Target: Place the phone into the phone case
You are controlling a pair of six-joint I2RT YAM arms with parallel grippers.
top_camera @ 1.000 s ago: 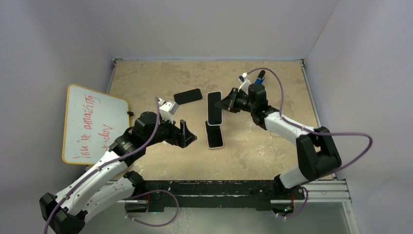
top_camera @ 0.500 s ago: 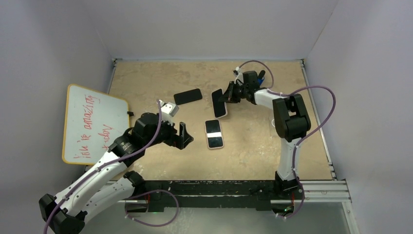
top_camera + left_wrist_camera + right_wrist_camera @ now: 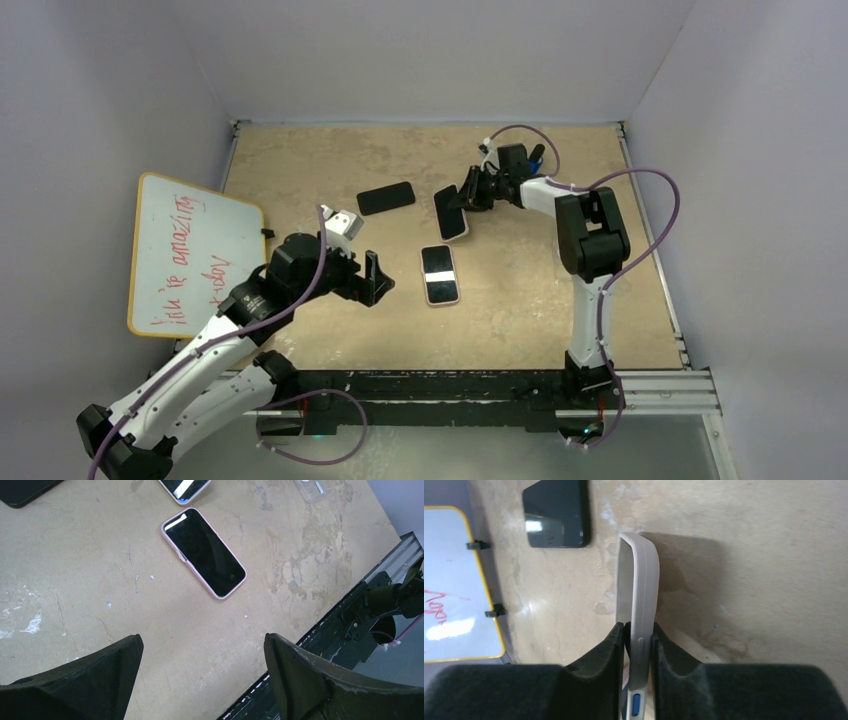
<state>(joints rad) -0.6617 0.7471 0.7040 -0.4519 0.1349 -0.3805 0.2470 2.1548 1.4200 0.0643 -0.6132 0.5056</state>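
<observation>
R: right pincer (image 3: 638, 630) clenched on white-edged phone (image 3: 644, 575) edge | L: left pincer (image 3: 200, 645) released over table (image 3: 75, 580) beside pink-cased phone (image 3: 204, 553)

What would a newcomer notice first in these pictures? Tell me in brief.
The right gripper, at the far side of the table, pinches a pale-rimmed phone. At mid-table a pink-rimmed phone lies flat, dark screen up, with the open left gripper hovering to its left. A yellow-framed whiteboard with red writing sits left of the table.
</observation>
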